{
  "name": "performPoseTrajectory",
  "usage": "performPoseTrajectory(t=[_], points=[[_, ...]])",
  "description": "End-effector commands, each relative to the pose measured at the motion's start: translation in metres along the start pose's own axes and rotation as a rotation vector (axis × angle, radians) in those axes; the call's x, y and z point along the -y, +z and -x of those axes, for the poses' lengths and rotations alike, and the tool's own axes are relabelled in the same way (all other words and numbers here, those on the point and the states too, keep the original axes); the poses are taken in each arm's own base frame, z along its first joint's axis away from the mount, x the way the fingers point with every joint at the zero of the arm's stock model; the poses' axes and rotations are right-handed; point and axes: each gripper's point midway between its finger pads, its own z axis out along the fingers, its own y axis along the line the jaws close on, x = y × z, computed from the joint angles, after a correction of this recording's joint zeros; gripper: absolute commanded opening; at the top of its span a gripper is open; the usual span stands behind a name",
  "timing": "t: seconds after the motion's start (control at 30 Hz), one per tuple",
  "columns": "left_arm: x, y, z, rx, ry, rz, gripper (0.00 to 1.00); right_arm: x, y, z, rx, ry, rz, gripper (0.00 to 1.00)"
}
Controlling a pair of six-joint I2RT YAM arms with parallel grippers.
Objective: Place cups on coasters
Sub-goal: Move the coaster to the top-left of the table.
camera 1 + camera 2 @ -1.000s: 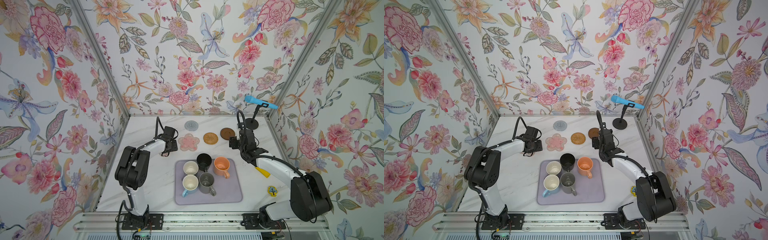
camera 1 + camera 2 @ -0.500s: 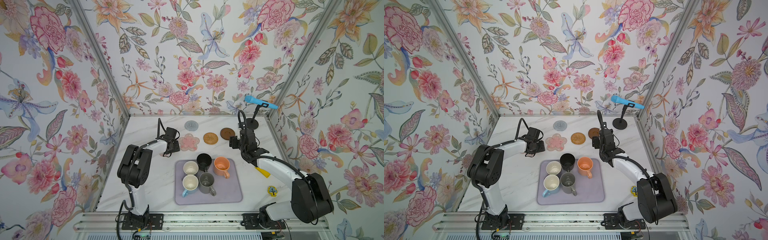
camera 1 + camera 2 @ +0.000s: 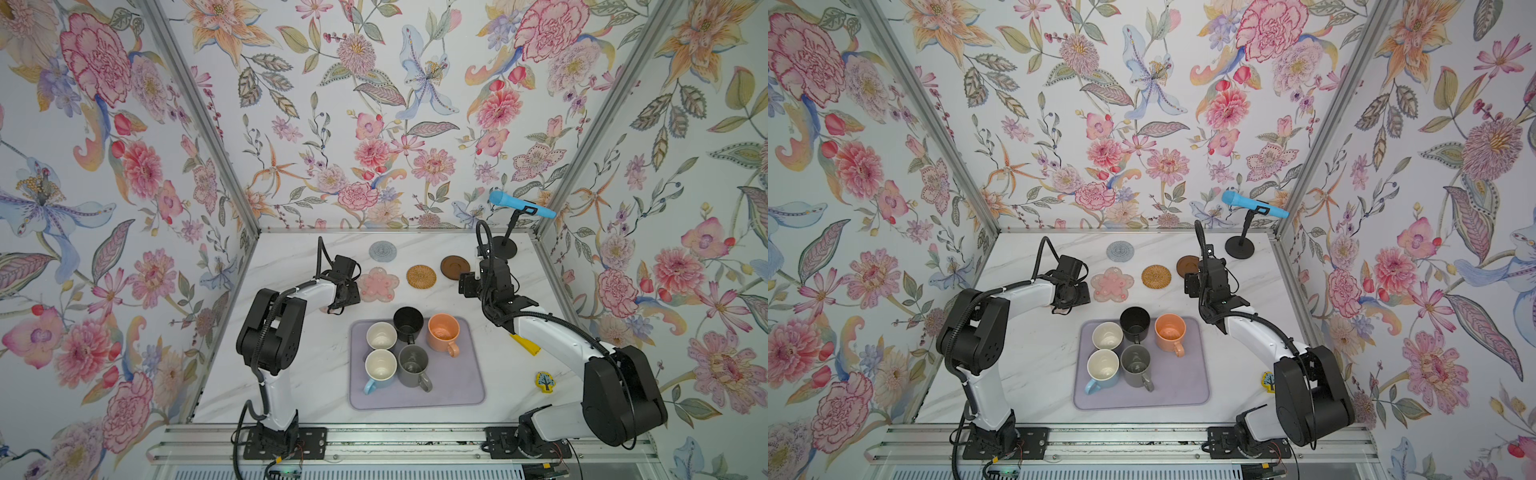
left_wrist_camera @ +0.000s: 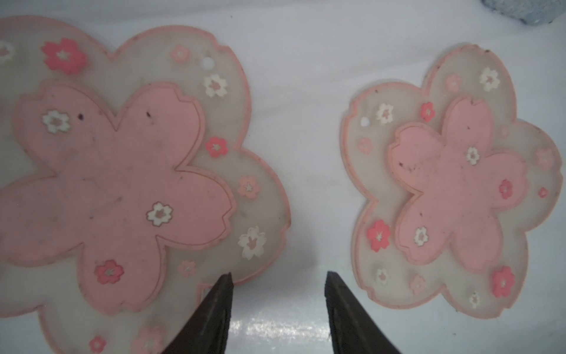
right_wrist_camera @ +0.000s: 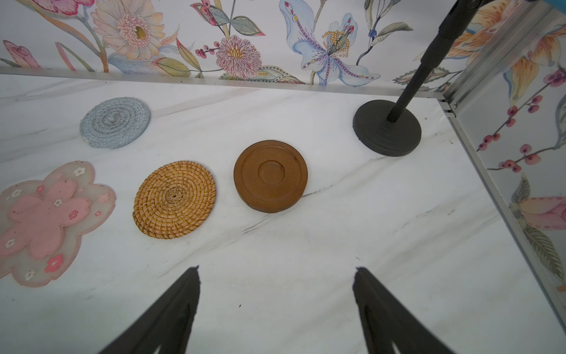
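Your left gripper (image 4: 278, 273) has slid a little toward the pink flower coasters (image 4: 116, 171). Both it and your right gripper (image 5: 277, 268) are spread apart, holding nothing. All five mugs (image 3: 413, 363) sit squeezed together on the lilac mat (image 3: 457, 386), so grabbing one could knock another.

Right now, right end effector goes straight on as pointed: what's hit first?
Likely the white marble tabletop, just short of the dark brown wooden disc coaster; depth is unclear, so maybe the disc itself.

Cups (image 3: 413, 365) on the mat (image 3: 457, 388); coasters (image 3: 421, 276) behind it; stand (image 3: 503, 249) back right
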Motion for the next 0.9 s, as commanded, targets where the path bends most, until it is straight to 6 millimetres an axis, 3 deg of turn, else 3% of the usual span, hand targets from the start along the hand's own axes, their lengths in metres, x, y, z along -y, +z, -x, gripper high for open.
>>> performPoseTrajectory(t=[0.0,0.63,0.87], points=[[-0.031,0.017,-0.015,-0.049,-0.017,0.125,0.51,0.005,-0.002,-0.004,-0.012,0.007,-0.026,0.81],[-0.083,0.005,0.004,-0.023,-0.047,0.239,0.5,0.005,-0.002,-0.004,-0.011,0.013,-0.024,0.82],[-0.082,-0.001,0.009,-0.007,-0.04,0.223,0.5,0.005,-0.003,-0.004,-0.008,0.015,-0.023,0.82]])
